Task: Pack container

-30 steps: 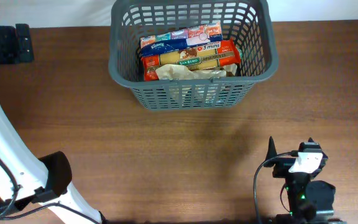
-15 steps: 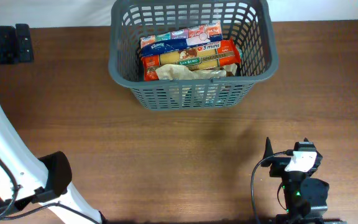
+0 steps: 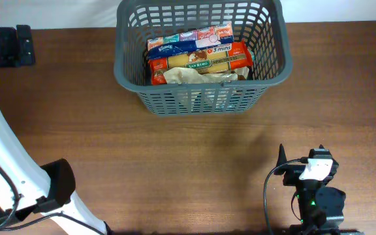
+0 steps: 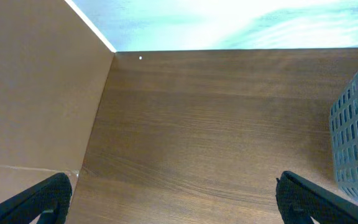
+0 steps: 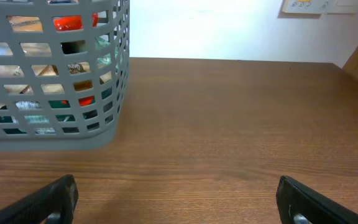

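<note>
The container, a dark grey slotted basket (image 3: pixel 198 98), stands at the back middle of the wooden table. It holds a red pasta packet (image 3: pixel 201 62), a blue tissue pack (image 3: pixel 166 47), a colourful box (image 3: pixel 207 36) and a beige bag (image 3: pixel 188 77). My right gripper (image 3: pixel 303 156) is open and empty near the front right, well short of the basket. In the right wrist view its fingers (image 5: pixel 179 199) are spread over bare wood, with the basket (image 5: pixel 48 134) at the upper left. My left gripper (image 4: pixel 176 199) is open and empty over bare table, with the basket's side (image 4: pixel 356 143) at the right edge.
The left arm's white links (image 3: pixel 5 163) run along the table's left side, with a black part (image 3: pixel 12 46) at the back left. The table's left edge (image 4: pixel 98 118) and back edge (image 4: pixel 229 51) show in the left wrist view. A wall stands behind.
My right gripper has shifted slightly left and down, then stopped. The basket, its contents and the left arm have not moved.
</note>
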`<state>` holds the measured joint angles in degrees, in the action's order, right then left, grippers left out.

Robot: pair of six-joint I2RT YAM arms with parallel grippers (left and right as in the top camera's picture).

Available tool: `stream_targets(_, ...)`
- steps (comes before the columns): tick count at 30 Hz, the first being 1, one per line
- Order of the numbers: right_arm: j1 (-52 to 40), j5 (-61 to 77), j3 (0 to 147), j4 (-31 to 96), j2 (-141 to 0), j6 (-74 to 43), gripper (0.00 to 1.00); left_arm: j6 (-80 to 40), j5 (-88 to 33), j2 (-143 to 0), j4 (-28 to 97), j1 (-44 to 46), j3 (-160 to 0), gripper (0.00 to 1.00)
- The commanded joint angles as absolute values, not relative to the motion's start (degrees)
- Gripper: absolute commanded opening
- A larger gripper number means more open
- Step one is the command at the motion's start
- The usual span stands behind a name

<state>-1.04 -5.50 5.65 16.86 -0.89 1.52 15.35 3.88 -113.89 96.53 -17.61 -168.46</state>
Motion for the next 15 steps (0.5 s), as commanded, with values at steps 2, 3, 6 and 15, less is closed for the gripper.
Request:
stream_targets(2,-0.62,-5.17,5.15,16.67,-0.19,1.45,0.99,14.79,3.90,-112.79,96.64,-17.58,-168.40,0.99)
stream_targets(3,-0.62,-5.17,5.15,16.67,-0.19,1.45,0.99,14.79,3.92,-112.79,96.64,-17.58,-168.40,0.99)
stream_targets(6,-0.62,-5.17,5.15,16.67,-0.21,1.45,0.99,14.79,3.90,-112.33,96.64,-17.56,-168.35,0.99)
stream_targets(15,-0.62,-5.17,5.15,16.67,-0.19,1.45,0.99,14.76,3.86,-94.80,89.17,-17.32,-149.75,0.99)
